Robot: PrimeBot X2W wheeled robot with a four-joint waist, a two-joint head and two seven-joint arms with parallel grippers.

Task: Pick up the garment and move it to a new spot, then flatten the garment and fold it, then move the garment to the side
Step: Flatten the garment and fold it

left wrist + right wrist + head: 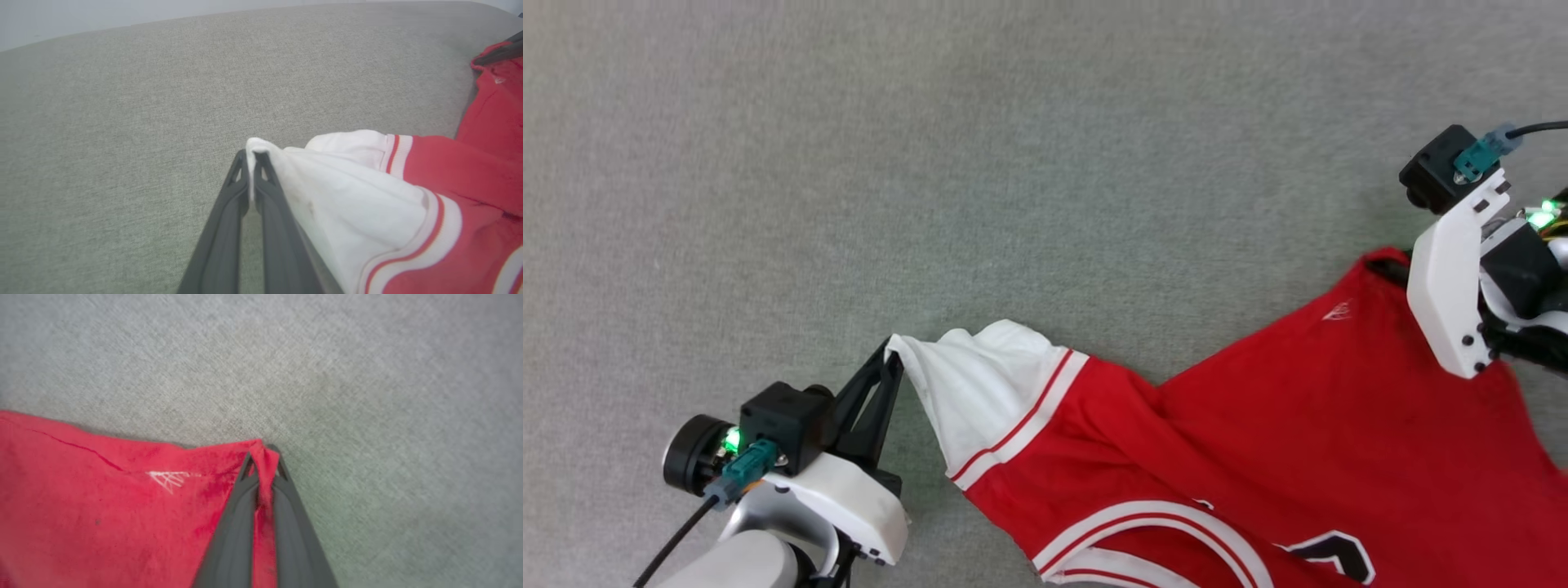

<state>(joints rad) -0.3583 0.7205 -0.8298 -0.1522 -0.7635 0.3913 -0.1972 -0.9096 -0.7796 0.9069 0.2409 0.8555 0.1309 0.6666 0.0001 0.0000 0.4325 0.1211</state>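
Grey cloth worktop (931, 163), woven texture, its one visible edge running along the top of the left wrist view against a pale wall; the garment (1258, 425) sits well clear of that edge, in the part of the worktop nearest the robot and over toward its right; red body spread but creased, a ridge of cloth running across it between the two arms; white sleeve (980, 384) with red-and-white striped trim (1021, 425) pulled out toward the robot's left; part of the black white-outlined lettering (1339, 555) cut off at the bottom of the head view; small white logo (169, 479) on the red cloth close to the right arm's grip; left gripper (250, 157) with fingers pressed together, pinching the very tip of the white sleeve, a fold of white poking just past the fingertips; right gripper (263, 455) likewise clamped, pinching a red corner of the garment, a strip of red cloth bunched between its two fingers; the pinched sleeve tip is clear of the worktop, cannot tell whether the pinched red corner is.
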